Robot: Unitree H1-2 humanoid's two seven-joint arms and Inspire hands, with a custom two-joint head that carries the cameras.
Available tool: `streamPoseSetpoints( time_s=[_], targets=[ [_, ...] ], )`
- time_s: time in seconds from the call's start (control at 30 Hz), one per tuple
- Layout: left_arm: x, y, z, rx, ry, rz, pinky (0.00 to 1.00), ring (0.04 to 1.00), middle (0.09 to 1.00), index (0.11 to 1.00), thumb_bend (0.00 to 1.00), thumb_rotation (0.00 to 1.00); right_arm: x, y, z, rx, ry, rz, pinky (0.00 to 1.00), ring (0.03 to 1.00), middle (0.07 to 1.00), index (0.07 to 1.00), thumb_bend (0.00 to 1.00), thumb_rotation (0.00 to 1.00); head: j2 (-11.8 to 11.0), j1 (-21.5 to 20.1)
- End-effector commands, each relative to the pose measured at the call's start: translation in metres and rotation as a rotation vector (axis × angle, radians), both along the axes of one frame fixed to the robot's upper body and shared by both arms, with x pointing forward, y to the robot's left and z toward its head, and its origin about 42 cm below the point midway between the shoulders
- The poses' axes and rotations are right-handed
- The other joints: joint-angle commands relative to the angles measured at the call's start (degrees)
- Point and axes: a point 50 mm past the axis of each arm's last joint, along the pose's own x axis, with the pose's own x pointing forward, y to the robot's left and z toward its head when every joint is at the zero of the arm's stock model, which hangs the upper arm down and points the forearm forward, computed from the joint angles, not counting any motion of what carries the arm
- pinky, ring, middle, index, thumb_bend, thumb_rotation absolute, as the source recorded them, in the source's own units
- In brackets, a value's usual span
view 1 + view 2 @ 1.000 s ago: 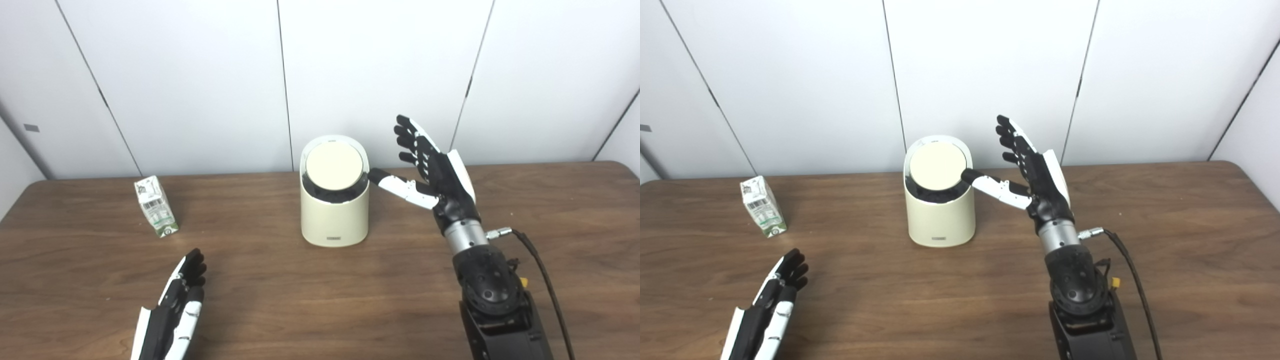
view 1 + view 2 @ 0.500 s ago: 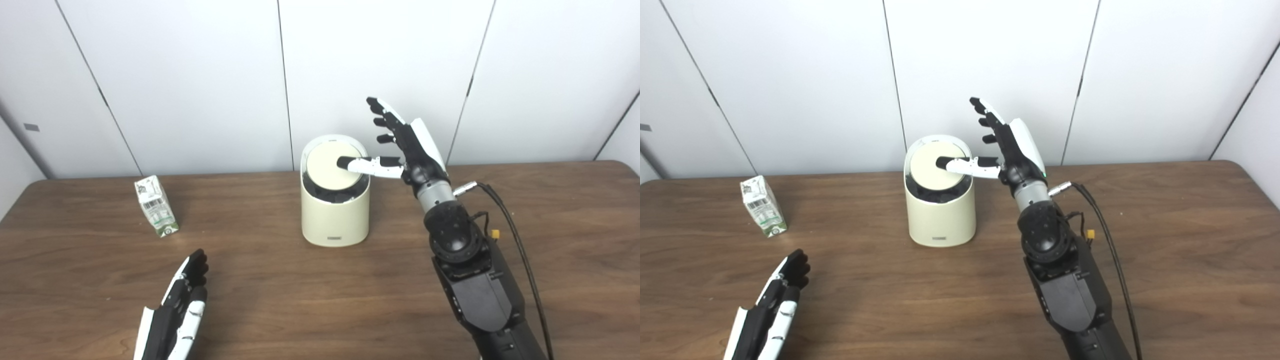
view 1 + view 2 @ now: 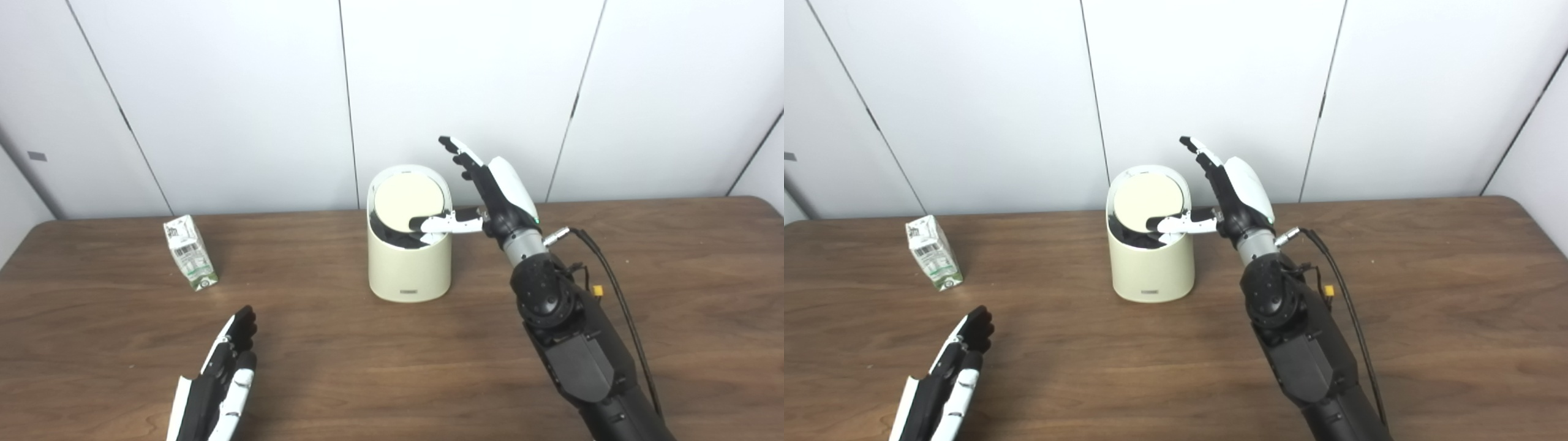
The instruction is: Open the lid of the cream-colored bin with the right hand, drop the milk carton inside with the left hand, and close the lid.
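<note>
The cream-colored bin (image 3: 408, 269) stands at the table's middle back. Its round lid (image 3: 408, 202) is closed, with a dark band showing below it. My right hand (image 3: 490, 196) is open beside the bin's right rim, fingers raised, and its thumb (image 3: 438, 223) presses on the lid's lower right edge. The milk carton (image 3: 190, 252) stands upright at the left of the table, also seen in the right eye view (image 3: 934, 253). My left hand (image 3: 220, 380) is open and empty near the front edge, well in front of the carton.
The brown wooden table (image 3: 343, 355) runs the width of the view. White wall panels (image 3: 245, 92) stand right behind the bin. A black cable (image 3: 612, 275) hangs from my right wrist over the table.
My right hand moved from beside the bin up over the lid, then lowered; its thumb is now at the lid's lower right edge. The left hand and carton stayed put.
</note>
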Motion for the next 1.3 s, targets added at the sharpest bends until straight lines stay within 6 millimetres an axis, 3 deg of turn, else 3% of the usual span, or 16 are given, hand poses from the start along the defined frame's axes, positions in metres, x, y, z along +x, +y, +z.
streamPoseSetpoints(
  time_s=[0.0,0.43,0.53,0.73,1.27],
  targets=[
    [-0.021,-0.005,-0.009,-0.017,0.044,0.015,0.95,0.936,0.944,0.961,0.41,0.74,0.006,0.006,0.024,-0.037,-0.101,0.024,0.84,0.905,0.918,0.908,0.86,0.29,0.12,0.00],
    [-0.020,-0.004,-0.009,-0.014,0.037,0.014,0.96,0.941,0.946,0.964,0.38,0.72,0.002,0.007,0.025,-0.210,-0.161,0.025,0.84,0.934,0.926,0.914,0.85,0.30,0.10,0.08],
    [-0.021,-0.005,-0.008,-0.017,0.037,0.015,0.96,0.939,0.942,0.961,0.38,0.72,0.003,0.009,0.030,-0.258,-0.186,0.030,0.83,0.934,0.928,0.916,0.86,0.30,0.26,0.13],
    [-0.022,-0.006,-0.007,-0.023,0.032,0.014,0.95,0.940,0.948,0.966,0.40,0.74,0.005,0.012,0.044,-0.369,-0.239,0.036,0.90,0.939,0.922,0.925,0.96,0.23,0.52,0.25],
    [-0.022,-0.004,-0.007,-0.013,0.014,0.019,0.93,0.929,0.940,0.960,0.44,0.75,0.003,0.016,0.050,-0.413,-0.258,0.049,0.85,0.932,0.923,0.925,1.00,0.18,0.91,0.28]
  ],
)
